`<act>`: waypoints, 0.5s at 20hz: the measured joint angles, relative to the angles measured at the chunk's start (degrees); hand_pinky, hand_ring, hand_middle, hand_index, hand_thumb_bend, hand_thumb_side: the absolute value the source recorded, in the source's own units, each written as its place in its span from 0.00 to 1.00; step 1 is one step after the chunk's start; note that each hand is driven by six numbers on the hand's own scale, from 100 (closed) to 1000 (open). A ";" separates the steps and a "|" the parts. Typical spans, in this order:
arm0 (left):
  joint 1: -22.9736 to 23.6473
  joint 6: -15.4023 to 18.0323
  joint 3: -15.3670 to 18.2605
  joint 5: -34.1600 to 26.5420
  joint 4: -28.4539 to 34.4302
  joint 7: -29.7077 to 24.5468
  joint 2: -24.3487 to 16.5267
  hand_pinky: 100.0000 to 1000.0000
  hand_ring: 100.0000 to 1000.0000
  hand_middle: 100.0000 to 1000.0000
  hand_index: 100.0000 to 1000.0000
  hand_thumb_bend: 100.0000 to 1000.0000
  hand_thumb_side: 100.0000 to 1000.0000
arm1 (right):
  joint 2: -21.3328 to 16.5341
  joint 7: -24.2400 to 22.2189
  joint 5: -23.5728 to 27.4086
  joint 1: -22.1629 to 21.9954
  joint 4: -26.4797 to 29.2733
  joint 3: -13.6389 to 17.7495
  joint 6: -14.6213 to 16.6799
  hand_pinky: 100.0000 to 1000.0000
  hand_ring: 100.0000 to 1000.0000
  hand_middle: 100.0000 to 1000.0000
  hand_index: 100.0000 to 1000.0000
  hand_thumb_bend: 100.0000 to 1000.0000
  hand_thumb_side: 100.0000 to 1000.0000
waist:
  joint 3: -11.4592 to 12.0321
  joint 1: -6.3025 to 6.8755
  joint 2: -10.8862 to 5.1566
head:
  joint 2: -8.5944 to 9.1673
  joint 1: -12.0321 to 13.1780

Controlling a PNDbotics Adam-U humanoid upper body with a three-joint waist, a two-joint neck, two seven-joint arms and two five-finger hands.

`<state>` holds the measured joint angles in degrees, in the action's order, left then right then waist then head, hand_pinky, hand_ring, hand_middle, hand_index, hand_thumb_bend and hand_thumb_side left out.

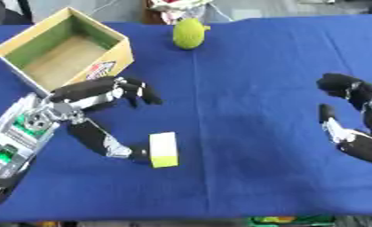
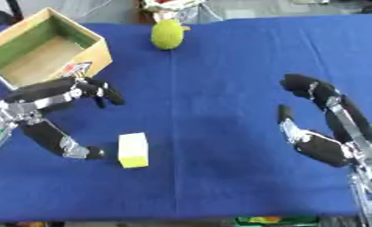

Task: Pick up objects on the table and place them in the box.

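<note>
Left robot hand [image 1: 80, 111] spread open beside block [image 1: 164, 149].

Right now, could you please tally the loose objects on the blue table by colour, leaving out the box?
Green round fruit-like object: 1
Pale yellow block: 1
Total: 2
</note>
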<state>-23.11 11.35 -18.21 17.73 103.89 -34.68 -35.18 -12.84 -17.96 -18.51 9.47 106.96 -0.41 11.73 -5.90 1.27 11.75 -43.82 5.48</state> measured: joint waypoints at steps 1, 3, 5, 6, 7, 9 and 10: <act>-0.20 -0.04 -0.29 0.39 -0.23 -0.34 0.01 0.63 0.76 0.74 0.83 0.53 0.36 | 0.00 -0.01 0.00 0.00 0.00 0.00 0.00 0.86 0.83 0.77 0.88 0.00 0.33 | 0.00 0.00 -0.05 | 0.00 0.00; -0.65 -0.15 -0.97 1.16 -0.99 -0.91 0.07 0.63 0.77 0.74 0.83 0.53 0.36 | 0.00 -0.02 0.00 0.00 0.00 -0.01 0.01 0.86 0.83 0.77 0.88 0.00 0.33 | -0.01 0.01 -0.08 | 0.00 0.02; -1.19 -0.30 -1.80 1.92 -1.94 -1.38 0.42 0.63 0.77 0.74 0.83 0.54 0.36 | 0.00 -0.04 0.00 0.00 -0.01 -0.01 0.00 0.86 0.83 0.77 0.88 0.00 0.33 | -0.12 0.01 -0.08 | 0.00 0.02; -1.49 -0.36 -2.23 2.25 -2.46 -1.59 0.74 0.63 0.77 0.74 0.83 0.54 0.36 | 0.00 -0.04 0.00 0.00 -0.01 -0.01 0.00 0.86 0.83 0.77 0.88 0.00 0.34 | -0.20 0.01 -0.08 | 0.00 0.02; -1.75 -0.43 -2.61 2.56 -2.95 -1.73 1.07 0.63 0.77 0.74 0.83 0.54 0.37 | 0.00 -0.04 0.00 0.01 -0.01 -0.01 0.00 0.86 0.83 0.77 0.88 0.00 0.33 | -0.29 0.02 -0.08 | 0.00 0.02; -2.12 -0.56 -3.32 3.00 -3.94 -1.87 1.65 0.63 0.76 0.74 0.83 0.54 0.37 | 0.00 -0.04 0.00 0.01 -0.01 -0.01 0.00 0.86 0.83 0.77 0.88 0.00 0.33 | -0.35 0.03 -0.08 | 0.00 0.02; -2.20 -0.59 -3.60 3.18 -4.38 -1.90 1.88 0.63 0.76 0.74 0.83 0.54 0.37 | 0.00 -0.05 0.00 0.01 -0.01 -0.02 0.00 0.86 0.83 0.77 0.88 0.00 0.33 | -0.37 0.03 -0.08 | 0.00 0.01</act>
<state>-25.31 10.75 -21.81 20.91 99.51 -36.58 -33.30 -12.85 -18.01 -18.51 9.49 106.95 -0.42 11.72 -6.27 1.30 11.67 -43.83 5.50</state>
